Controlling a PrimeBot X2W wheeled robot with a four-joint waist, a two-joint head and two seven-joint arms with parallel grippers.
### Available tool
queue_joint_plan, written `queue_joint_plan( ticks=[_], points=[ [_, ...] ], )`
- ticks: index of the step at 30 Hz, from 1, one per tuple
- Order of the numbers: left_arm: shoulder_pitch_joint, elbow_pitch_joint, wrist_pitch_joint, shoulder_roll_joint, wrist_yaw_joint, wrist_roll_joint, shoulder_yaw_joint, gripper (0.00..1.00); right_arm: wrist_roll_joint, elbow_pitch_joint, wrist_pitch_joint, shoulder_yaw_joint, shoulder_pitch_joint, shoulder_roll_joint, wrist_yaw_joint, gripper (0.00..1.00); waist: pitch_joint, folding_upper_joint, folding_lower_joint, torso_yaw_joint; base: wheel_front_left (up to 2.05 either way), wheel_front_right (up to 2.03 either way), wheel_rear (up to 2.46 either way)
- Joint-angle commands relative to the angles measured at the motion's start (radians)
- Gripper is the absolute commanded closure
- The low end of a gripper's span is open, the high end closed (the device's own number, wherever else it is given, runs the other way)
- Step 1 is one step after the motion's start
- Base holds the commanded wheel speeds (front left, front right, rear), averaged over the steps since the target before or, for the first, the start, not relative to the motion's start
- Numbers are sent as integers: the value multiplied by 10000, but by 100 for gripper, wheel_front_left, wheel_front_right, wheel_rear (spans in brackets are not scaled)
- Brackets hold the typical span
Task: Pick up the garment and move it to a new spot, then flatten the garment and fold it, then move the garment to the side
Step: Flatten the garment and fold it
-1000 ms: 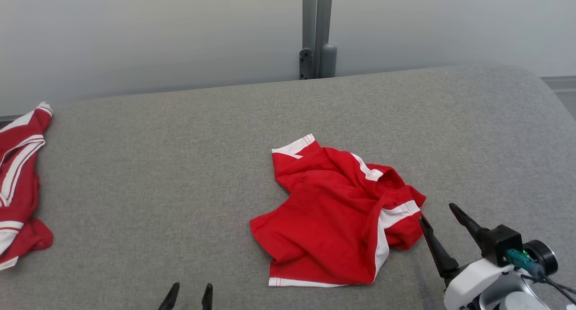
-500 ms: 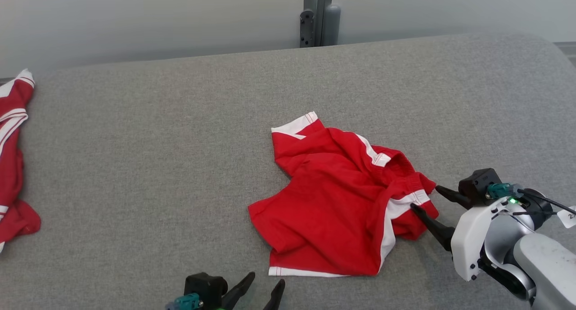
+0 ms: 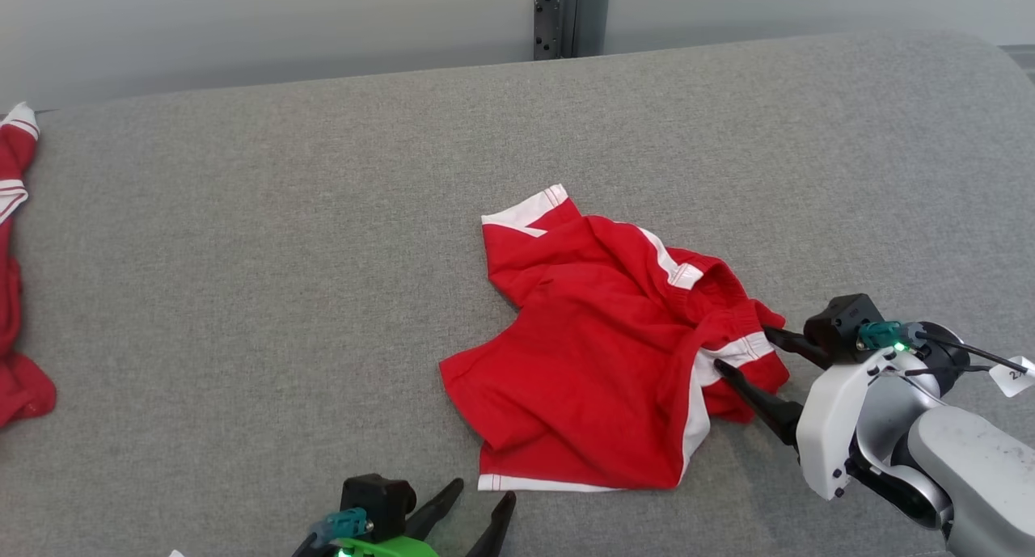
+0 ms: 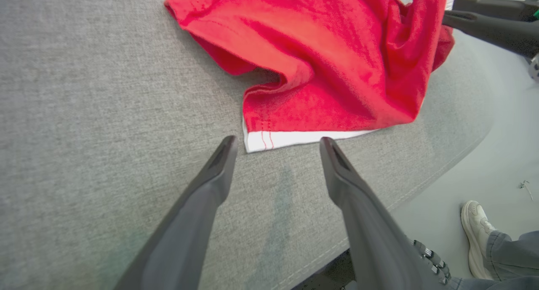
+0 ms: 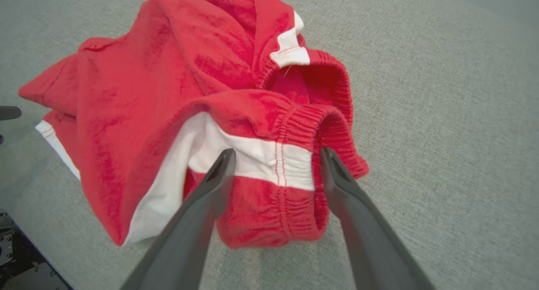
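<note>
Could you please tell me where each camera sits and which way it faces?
Head view: from the head, down onto the garment; left hand low, right hand at its right edge.
Left wrist view: along the left hand's open fingers toward the garment's white hem.
Right wrist view: along the right hand's open fingers, framing the waistband.
Shared: all show the garment; the left wrist view catches the right hand.
</note>
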Motion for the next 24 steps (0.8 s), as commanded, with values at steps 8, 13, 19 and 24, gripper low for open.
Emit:
queue_joint_plan(
  ticks=[8, 13, 19, 24],
  points=[
    [-773, 1056, -257, -194, 13, -206, 25, 0, 137, -166, -183, 356, -344, -97, -3, 0, 232, 0, -1, -208, 0, 0, 0],
    [-1047, 1625, -309, -309, 12, -234, -104, 12, 161, -85, -290, 456, -382, -101, -3, 0, 317, 0, -1, -274, 0, 0, 0],
    [-1073, 2020, -235, -253, 11, -354, -355, 100, 218, 36, -386, 544, -427, -106, -3, 0, 326, 0, -1, -301, 0, 0, 0],
    [-1011, 2077, -130, -161, 11, -576, -588, 100, 237, 118, -445, 598, -412, -80, -3, 0, 266, 0, -1, -275, 0, 0, 0]
  ],
)
